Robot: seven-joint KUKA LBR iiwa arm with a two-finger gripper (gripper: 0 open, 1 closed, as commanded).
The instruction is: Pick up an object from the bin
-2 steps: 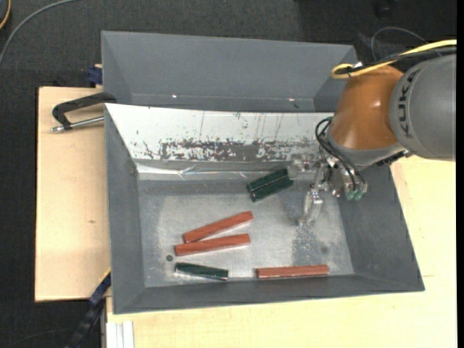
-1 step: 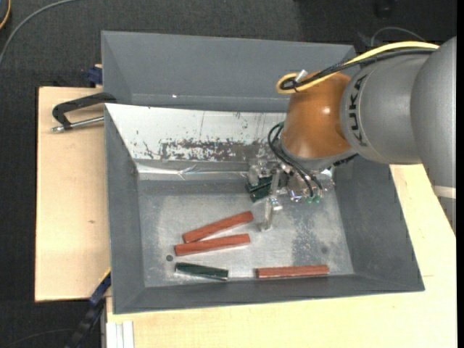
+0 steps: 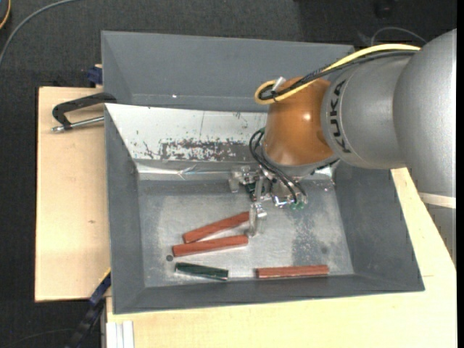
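Note:
My gripper (image 3: 255, 220) hangs over the middle of the bin floor, its slim metal fingertip pointing down at the right end of a reddish-brown stick (image 3: 216, 228) that lies slanted. A second reddish-brown stick (image 3: 210, 246) lies just below the first, nearly touching it. Whether the fingertip touches either stick cannot be made out.
A third reddish-brown stick (image 3: 291, 271) lies flat near the bin's front wall at the right. A dark green marker (image 3: 201, 270) lies at the front left. The arm with its orange cover reaches in from the right and covers the bin's back right part.

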